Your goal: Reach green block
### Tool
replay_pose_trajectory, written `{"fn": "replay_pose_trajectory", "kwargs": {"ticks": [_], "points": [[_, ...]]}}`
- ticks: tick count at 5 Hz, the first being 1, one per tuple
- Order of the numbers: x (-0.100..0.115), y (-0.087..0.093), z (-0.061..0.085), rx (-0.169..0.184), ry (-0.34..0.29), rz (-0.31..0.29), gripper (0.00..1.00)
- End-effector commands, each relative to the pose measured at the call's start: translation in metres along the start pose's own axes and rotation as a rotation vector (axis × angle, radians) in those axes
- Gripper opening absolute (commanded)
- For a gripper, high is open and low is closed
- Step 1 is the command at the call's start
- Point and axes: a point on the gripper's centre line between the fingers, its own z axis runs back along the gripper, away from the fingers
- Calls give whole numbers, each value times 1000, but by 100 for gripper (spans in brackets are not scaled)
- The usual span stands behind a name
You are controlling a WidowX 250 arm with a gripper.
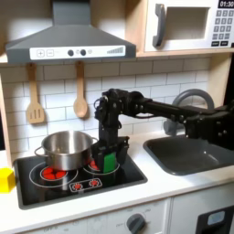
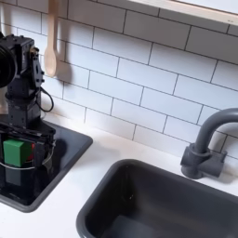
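Your gripper (image 1: 108,161) is down on the stovetop (image 1: 55,187), just right of the steel pot (image 1: 62,149) in the first exterior view, with the green block (image 1: 111,163) between its fingers. In the second exterior view the green block (image 2: 14,152) sits inside the open gripper (image 2: 16,153) (fingers not pressed against it).

A black jointed arm (image 1: 151,105) with boxy black segments.

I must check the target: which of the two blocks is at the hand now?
The green block, on the stove at the hand. The yellow block lies far off at the first exterior view's left edge.
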Motion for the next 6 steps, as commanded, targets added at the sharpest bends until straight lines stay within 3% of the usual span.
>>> {"fn": "replay_pose_trajectory", "kwargs": {"ticks": [1, 6], "points": [[0, -1, 0, 0, 0, -2, 100], [0, -1, 1, 0, -3, -2, 100]]}}
